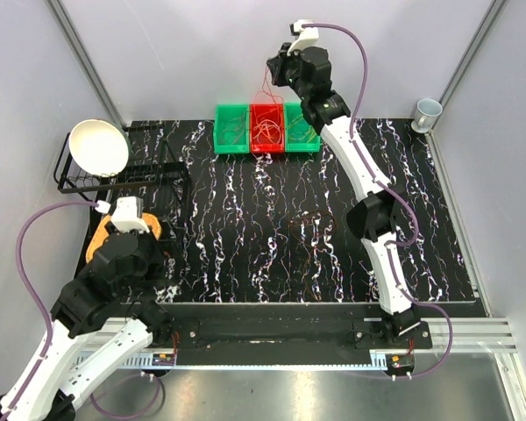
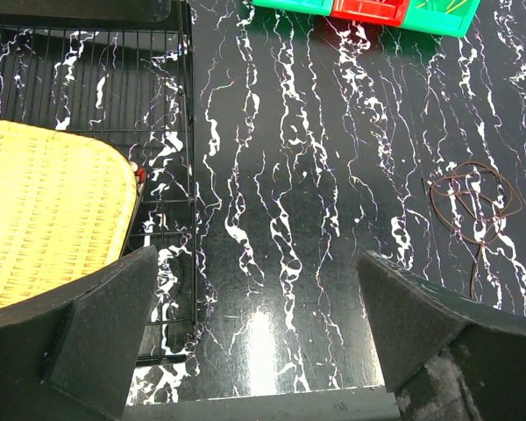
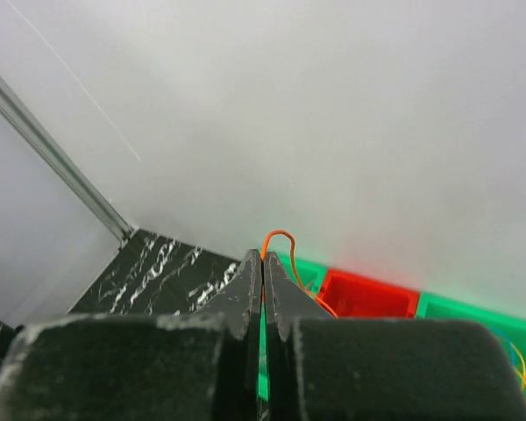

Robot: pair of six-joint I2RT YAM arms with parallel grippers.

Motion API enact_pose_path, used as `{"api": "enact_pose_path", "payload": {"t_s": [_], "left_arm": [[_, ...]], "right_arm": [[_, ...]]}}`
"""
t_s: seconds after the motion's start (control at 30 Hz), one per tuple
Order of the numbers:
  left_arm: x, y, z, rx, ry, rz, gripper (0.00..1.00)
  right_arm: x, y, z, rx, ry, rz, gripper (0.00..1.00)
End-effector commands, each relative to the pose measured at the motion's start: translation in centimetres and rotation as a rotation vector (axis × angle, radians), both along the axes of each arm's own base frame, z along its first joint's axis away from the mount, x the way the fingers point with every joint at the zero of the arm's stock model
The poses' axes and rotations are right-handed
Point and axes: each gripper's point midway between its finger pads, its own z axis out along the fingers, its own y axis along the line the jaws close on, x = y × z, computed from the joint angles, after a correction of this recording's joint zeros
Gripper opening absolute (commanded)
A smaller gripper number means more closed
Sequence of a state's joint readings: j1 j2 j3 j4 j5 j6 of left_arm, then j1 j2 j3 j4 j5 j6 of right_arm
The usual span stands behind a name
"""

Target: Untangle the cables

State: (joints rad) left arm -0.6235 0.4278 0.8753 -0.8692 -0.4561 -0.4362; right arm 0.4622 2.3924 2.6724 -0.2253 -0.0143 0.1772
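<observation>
Orange cable (image 3: pixel 279 235) in tightly closed right gripper (image 3: pixel 262 257)

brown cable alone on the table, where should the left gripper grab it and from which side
Take the brown cable by its single straight tail, coming straight down with the open left gripper. It lies flat, and its loops cross each other, so pinching there may catch several strands.

Grey walls (image 1: pixel 245 44), black marbled table (image 1: pixel 272 228)
</observation>
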Motion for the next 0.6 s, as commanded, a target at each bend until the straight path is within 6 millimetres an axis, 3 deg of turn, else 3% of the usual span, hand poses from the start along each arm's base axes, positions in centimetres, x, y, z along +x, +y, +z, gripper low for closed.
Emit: {"api": "enact_pose_path", "payload": {"t_s": [0.0,0.1,0.13,0.2,0.23,0.3,0.33,0.43,0.57], "left_arm": [[0.2,-0.2,1.3,-0.023,-0.055,-0.015,0.99],[0.1,-0.1,1.3,-0.026,-0.060,-0.014,0.99],[0.1,-0.1,1.3,-0.026,-0.063,-0.014,0.99],[0.1,0.0,1.4,-0.028,-0.068,-0.012,0.99],[0.1,-0.1,1.4,-0.029,-0.069,-0.015,0.99],[0.1,-0.1,1.3,-0.026,-0.068,-0.016,0.99],[0.1,-0.1,1.3,-0.025,-0.067,-0.016,0.99],[0.2,-0.2,1.3,-0.023,-0.064,-0.019,0.99],[0.2,-0.2,1.3,-0.021,-0.061,-0.016,0.99]], "right_arm": [[1.2,0.1,3.3,0.054,-0.178,-0.002,0.00],[3.1,0.1,1.8,0.077,-0.218,-0.021,0.00],[4.1,0.0,0.2,0.081,-0.200,-0.034,0.00],[4.9,0.2,-1.3,0.103,-0.191,-0.033,0.00],[5.7,0.5,-3.6,0.110,-0.155,-0.022,0.00],[6.3,0.8,-5.7,0.114,-0.127,-0.022,0.00],[6.9,1.0,-7.8,0.101,-0.100,-0.026,0.00],[7.6,1.1,-10.9,0.089,-0.049,-0.026,0.00],[8.0,1.0,-12.7,0.100,-0.005,-0.011,0.00]]}}
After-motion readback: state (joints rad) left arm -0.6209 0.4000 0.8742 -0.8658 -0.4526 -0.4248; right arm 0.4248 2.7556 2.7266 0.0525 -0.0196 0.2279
